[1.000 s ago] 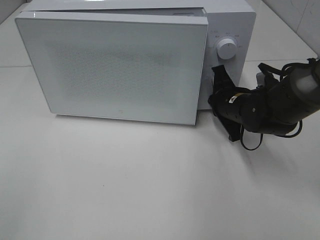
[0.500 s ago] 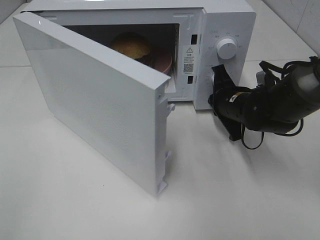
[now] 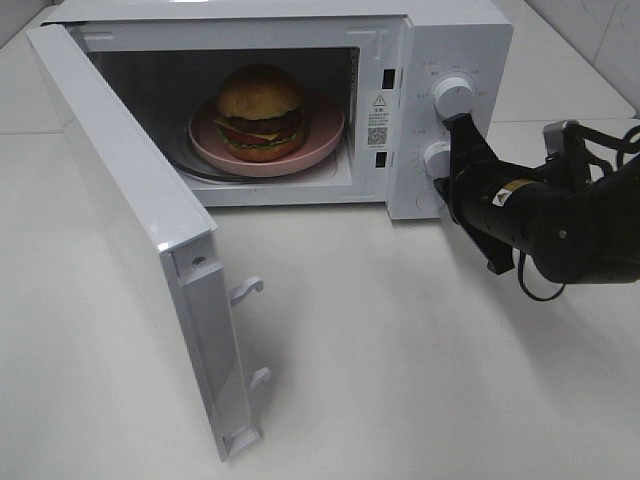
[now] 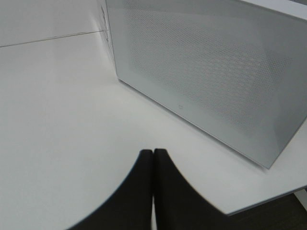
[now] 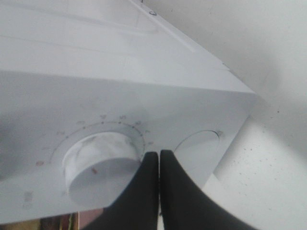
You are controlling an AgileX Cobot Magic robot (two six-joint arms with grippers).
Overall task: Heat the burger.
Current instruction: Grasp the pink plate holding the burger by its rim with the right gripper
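The burger point(image 3: 261, 112) sits on a round pink plate point(image 3: 322, 136) inside the white microwave point(image 3: 455, 35), whose door point(image 3: 120, 220) stands wide open to the left. My right gripper point(image 3: 448, 182) is shut and empty, its tips against the control panel between the lower knob point(image 3: 436, 157) and the round button below it. In the right wrist view the shut gripper point(image 5: 159, 154) touches the panel between that knob point(image 5: 100, 160) and the button point(image 5: 196, 146). My left gripper point(image 4: 153, 152) is shut and empty over the table, facing the door's outer face point(image 4: 211, 81); it is out of the exterior high view.
The open door reaches far out over the front left of the white table point(image 3: 420, 380). An upper knob point(image 3: 453, 92) sits on the panel above my right gripper. The right arm point(image 3: 570, 225) lies low to the right of the microwave.
The microwave door has swung from shut to wide open, so the burger and plate now show. My right gripper has shifted a little right and up.
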